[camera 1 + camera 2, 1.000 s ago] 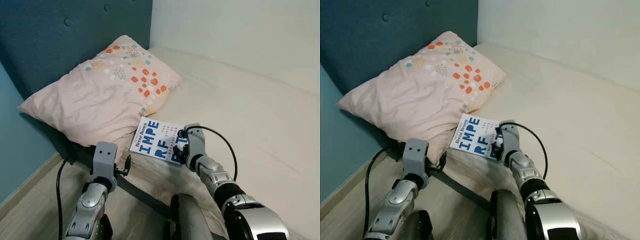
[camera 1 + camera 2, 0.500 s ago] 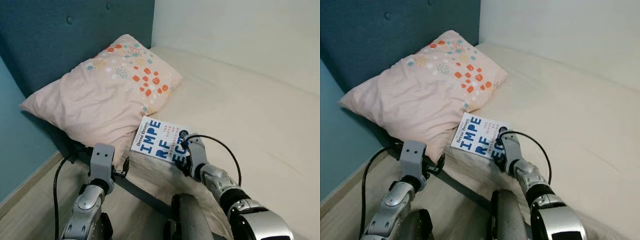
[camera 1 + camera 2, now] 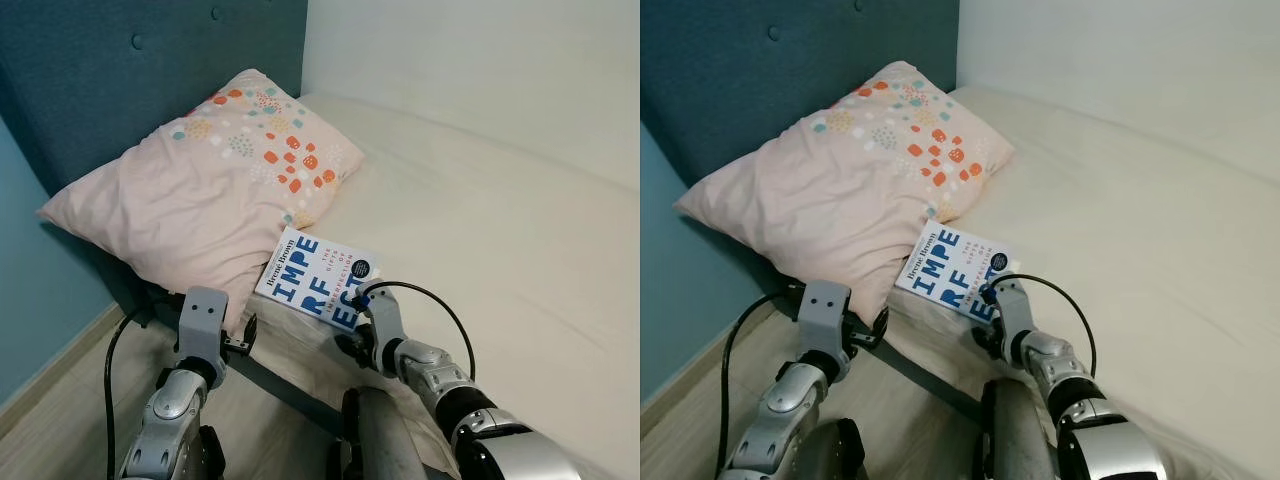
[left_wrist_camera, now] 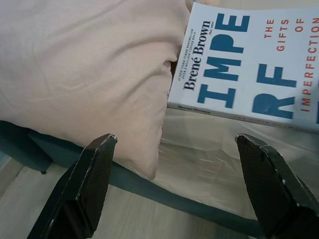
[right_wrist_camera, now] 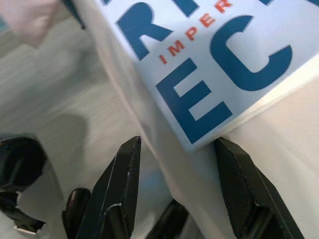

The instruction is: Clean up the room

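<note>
A white book [image 3: 318, 280] with big blue letters lies flat at the near edge of the bed, touching the pillow [image 3: 210, 190]. My right gripper [image 5: 177, 144] sits low at the mattress edge, open, and the book's [image 5: 209, 59] near corner lies between its fingertips [image 5: 130, 149]. From the head camera the right gripper [image 3: 352, 328] is just below that corner. My left gripper [image 4: 174, 142] is open and empty, held off the bed's edge below the pillow [image 4: 84, 74], facing the book's spine [image 4: 199, 107]. From the head it is the left gripper [image 3: 245, 335].
The cream mattress [image 3: 480, 220] runs back to a white wall. A dark blue padded headboard [image 3: 120, 70] stands behind the pillow. Pale wooden floor [image 3: 60, 400] lies to my left, beside the bed's dark base [image 3: 280, 385].
My right gripper has drawn back from over the book to its near corner at the mattress edge, uncovering more of the cover. The left arm has barely moved.
</note>
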